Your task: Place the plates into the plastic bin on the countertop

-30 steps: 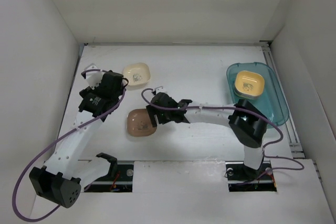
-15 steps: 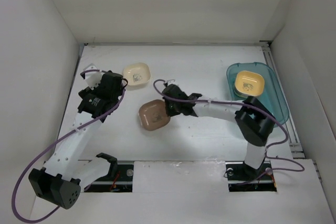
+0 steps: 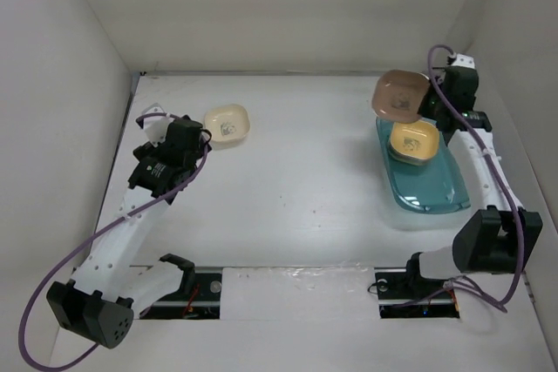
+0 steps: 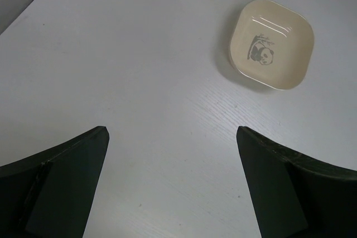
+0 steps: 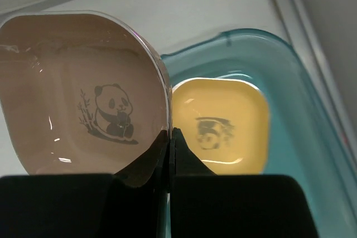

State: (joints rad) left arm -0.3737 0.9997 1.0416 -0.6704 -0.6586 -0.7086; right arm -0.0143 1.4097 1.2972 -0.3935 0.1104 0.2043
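One cream plate [image 4: 271, 44] on countertop [image 4: 139, 54], ahead-right of left gripper [image 4: 171, 137]; fingers spread wide. Right gripper [image 5: 170, 137] clamped on brown plate [image 5: 83, 110] rim; yellow plate [image 5: 220, 126] in bin [image 5: 301, 137], below, ahead-right of fingertips.

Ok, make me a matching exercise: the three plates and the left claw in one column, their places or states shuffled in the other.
Column one:
1. brown plate
2. yellow plate
3. cream plate
4. left claw

Column two:
A. lying inside the plastic bin
B. open, holding nothing
C. gripped at its edge by the right claw, held up near the bin's far end
D. flat on the countertop, ahead of the left claw

Pairs: 1-C, 2-A, 3-D, 4-B.
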